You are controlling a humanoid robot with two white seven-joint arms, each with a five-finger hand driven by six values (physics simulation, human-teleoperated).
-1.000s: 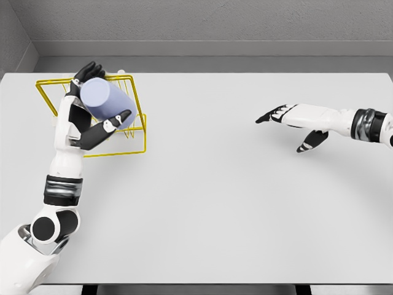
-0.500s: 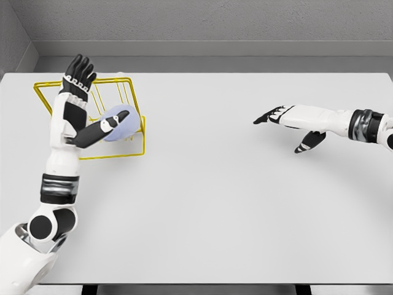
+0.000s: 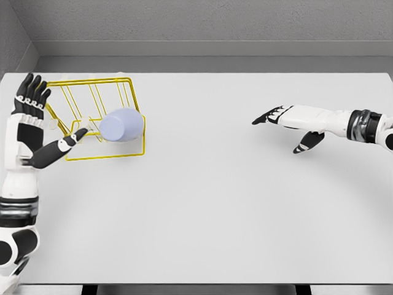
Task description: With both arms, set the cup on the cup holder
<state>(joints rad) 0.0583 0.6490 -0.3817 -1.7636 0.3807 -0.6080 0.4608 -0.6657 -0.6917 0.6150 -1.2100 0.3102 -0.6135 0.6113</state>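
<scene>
- The cup (image 3: 121, 125) lies on its side inside the yellow wire cup holder (image 3: 136, 149), long axis pointing roughly toward my camera.
- My left hand (image 3: 32, 123) is just left of it, fingers spread, holding nothing; thumb near the rack, contact unclear.
- My right hand (image 3: 288, 124) hovers open, well apart to the right.

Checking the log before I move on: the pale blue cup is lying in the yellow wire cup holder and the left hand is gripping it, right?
Not quite. The pale blue cup does lie in the yellow wire cup holder, but the left hand is not gripping it: the head view shows that hand open, fingers spread, off to the holder's left side and apart from the cup.
</scene>
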